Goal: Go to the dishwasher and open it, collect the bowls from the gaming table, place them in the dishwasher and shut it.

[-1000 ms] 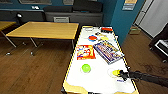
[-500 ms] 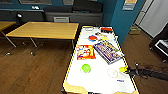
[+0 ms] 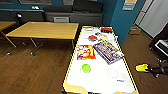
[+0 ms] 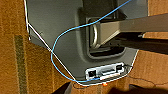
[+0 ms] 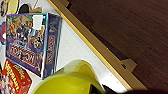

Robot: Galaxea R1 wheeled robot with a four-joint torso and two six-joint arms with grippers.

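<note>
The gaming table [image 3: 100,81] has a white top and a yellowish rim [image 5: 100,50]. On it lie a red game box [image 3: 85,52] and a blue one [image 3: 108,52], with small colourful items at the far end. A green bowl [image 3: 85,68] sits near the table's near end, beside a pale round ring-like thing [image 3: 112,73]. My right gripper [image 3: 148,68] hangs just past the table's right edge, shut on a yellow bowl [image 3: 141,67]. That yellow bowl [image 5: 70,80] looms large in the right wrist view, next to the blue game box [image 5: 27,42]. The dishwasher is out of view.
A plain yellow wooden table [image 3: 45,30] stands to the left, with a dark sofa [image 3: 75,12] behind it. A teal pillar [image 3: 122,20] rises right of the gaming table's far end, and dark furniture [image 3: 160,45] stands at the far right. The floor [image 3: 37,72] is wood.
My right arm has drawn back to the right, from over the table top to beyond its right edge, with the yellow bowl in it. The green bowl has stayed put.
</note>
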